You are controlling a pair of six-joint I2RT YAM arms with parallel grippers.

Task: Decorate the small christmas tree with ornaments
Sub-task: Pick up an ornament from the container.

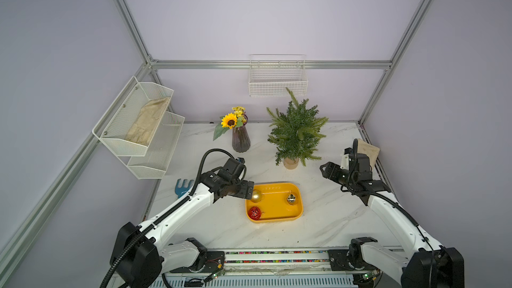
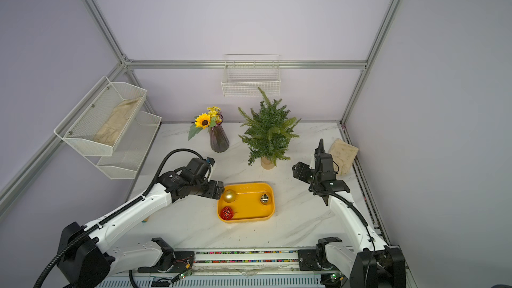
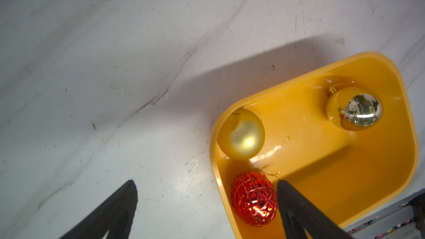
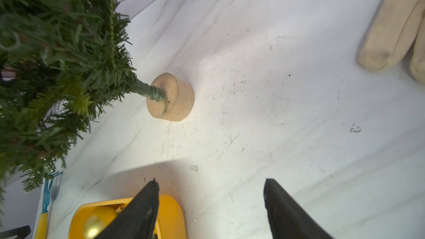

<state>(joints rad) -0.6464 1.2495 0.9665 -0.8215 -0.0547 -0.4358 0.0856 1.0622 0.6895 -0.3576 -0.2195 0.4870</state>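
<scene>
**Reaching for a first bauble**

The tree point(image 1: 296, 131) stands upright on its tan base point(image 4: 174, 97) toward the back of the surface point(image 1: 327, 217), with nothing hung on it yet. All three ornaments lie in the yellow tray point(image 1: 277, 219) just in front of it. The gold bauble point(image 1: 256, 195) sits in the tray's far left corner, the mirrored bauble point(image 1: 291, 198) at its far right, and the red bauble point(image 1: 254, 213) at its near left.

The left pincer point(image 1: 250, 190) hangs at the tray's left edge, jaws wide apart and empty. In its wrist view one finger point(image 3: 296, 205) is just beside the red bauble, while the other is over bare surface, so the tray wall lies between them. This looks like the pick-up step. The next move likely calls for shifting inward so both fingers clear the wall, then closing on one ball.

The right pincer point(image 1: 322, 170) is also parted and empty, near the tree's base on its right.

A vase point(image 1: 241, 141) of flowers stands left of the tree, a rake point(image 1: 182, 187) left of the tray, and a glove point(image 1: 368, 150) at the far right. The wall could block the grasp, the balls may roll, and the vase crowds the left arm's way to the tree.
</scene>
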